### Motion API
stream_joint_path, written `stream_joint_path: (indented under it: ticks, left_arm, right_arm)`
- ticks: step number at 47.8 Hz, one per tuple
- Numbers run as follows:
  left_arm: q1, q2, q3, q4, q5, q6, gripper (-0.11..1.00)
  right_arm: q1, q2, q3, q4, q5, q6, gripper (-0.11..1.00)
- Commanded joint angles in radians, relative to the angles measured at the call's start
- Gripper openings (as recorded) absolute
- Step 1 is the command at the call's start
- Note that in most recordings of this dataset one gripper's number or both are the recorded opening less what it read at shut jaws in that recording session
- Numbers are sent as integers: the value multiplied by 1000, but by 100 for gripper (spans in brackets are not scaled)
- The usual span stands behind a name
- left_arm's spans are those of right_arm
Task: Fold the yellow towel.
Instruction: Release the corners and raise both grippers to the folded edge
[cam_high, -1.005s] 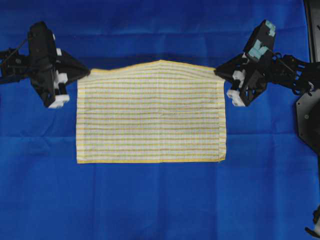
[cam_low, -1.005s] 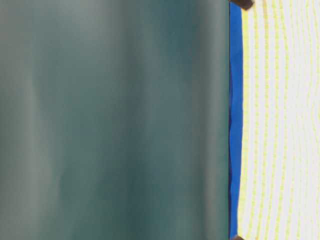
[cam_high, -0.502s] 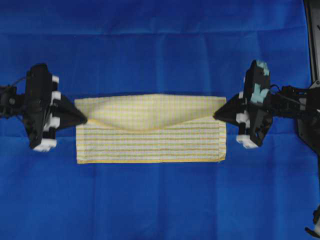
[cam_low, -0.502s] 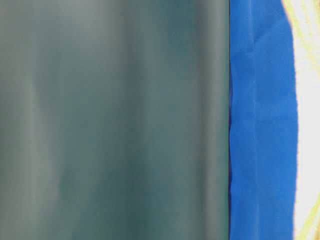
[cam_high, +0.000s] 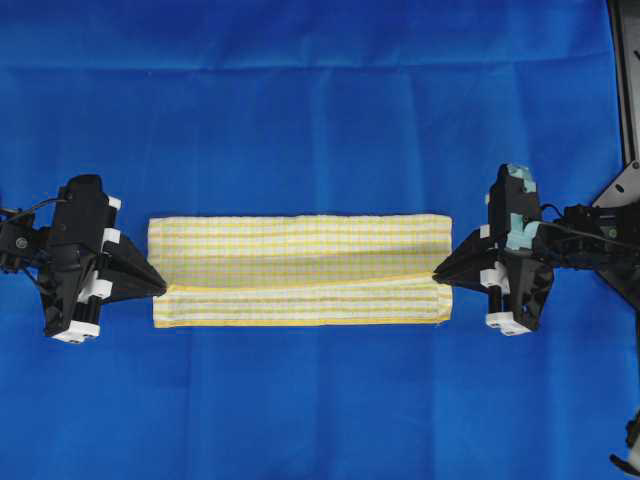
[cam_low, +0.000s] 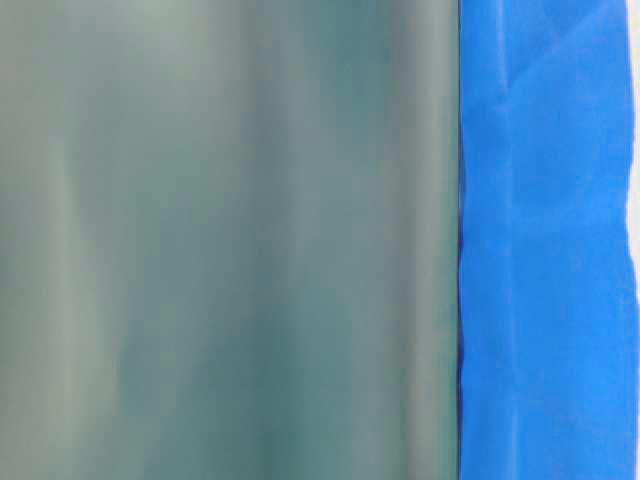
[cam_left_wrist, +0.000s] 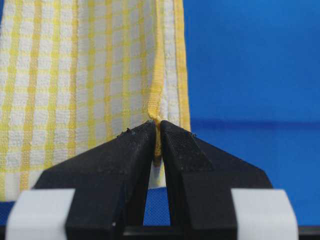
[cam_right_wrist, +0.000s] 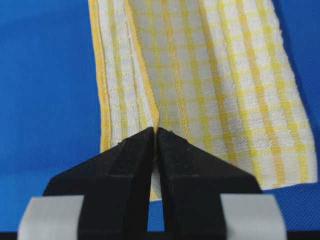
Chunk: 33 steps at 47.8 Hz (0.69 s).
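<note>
Towel (cam_high: 300, 270): one, pale yellow and white check with yellow hems, lay as a long band across the middle of the blue cloth (cam_high: 320, 110), well clear of the cloth's near and far edges. Its bottom layer lay flat; the near hem ran straight. An upper layer was doubled over from the far side toward the near edge, its free hem stopping just short of the near hem and leaving a narrow strip of the lower layer uncovered. The far edge was a fold.

Left gripper (cam_high: 163, 288): at the towel's left end, jaws closed to a slit, pinching the upper layer's hemmed corner (cam_left_wrist: 157, 117).

Right gripper (cam_high: 436, 273): at the towel's right end, jaws likewise nearly together, clamped on the upper layer's hem (cam_right_wrist: 154, 120).

Blue cloth: covered the whole surface, creased beyond the towel; in the table-level view only a wrinkled strip of it showed beside a blurred grey-green panel (cam_low: 230, 240).
</note>
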Motion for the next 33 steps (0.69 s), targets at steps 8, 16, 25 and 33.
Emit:
stream_joint_path:
  ticks: [8,16,25,33]
  left_arm:
    - [-3,8,-25,-3,-2,2,6]
    - [-3,14,-38,-3,15,-11,9]
    - [-3,8,-49,-2,54,-14,53]
    - [0,-12,-67,-3,84,5,72]
  right_arm:
    - [20,14,-25,2,3,-3,2]
    - [43,26,-40,2,18,-3,3]
    - [64,31,-54,2,18,-3,17]
    - [64,29,-55,2,15,-9,67]
